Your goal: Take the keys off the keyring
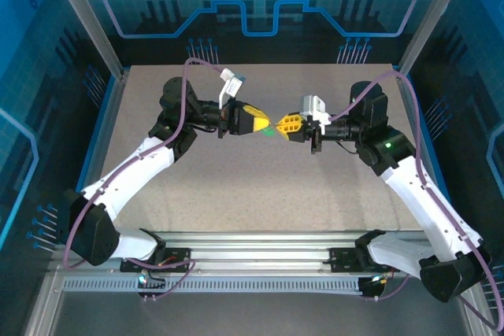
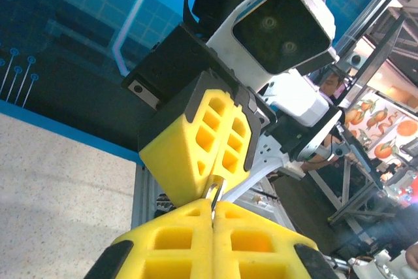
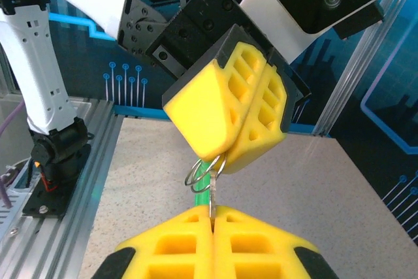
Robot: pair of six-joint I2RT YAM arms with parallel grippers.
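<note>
1. Key [image 3: 203, 188]: green-headed, light, stiff and slick. Its blade enters the right gripper [image 3: 212, 215], which is clamped on it.
2. Keyring [image 3: 192, 177]: thin, springy wire just beyond the right gripper's tips. Grip it by the rim.
3. Left gripper [image 3: 219, 155]: faces the right gripper, closed, apparently pinching the keyring.

My left arm [image 1: 130, 167] and right arm [image 1: 425, 190] wear white shells, black joints, purple cables [image 1: 187, 88]; yellow honeycombed fingers [image 1: 253, 121] toward each other.

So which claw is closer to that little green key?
Right, narrowly. The green key runs in between the closed tips of the right claw and is held by them. The left claw sits shut just beyond the key's green end, pinching something silvery.
</note>
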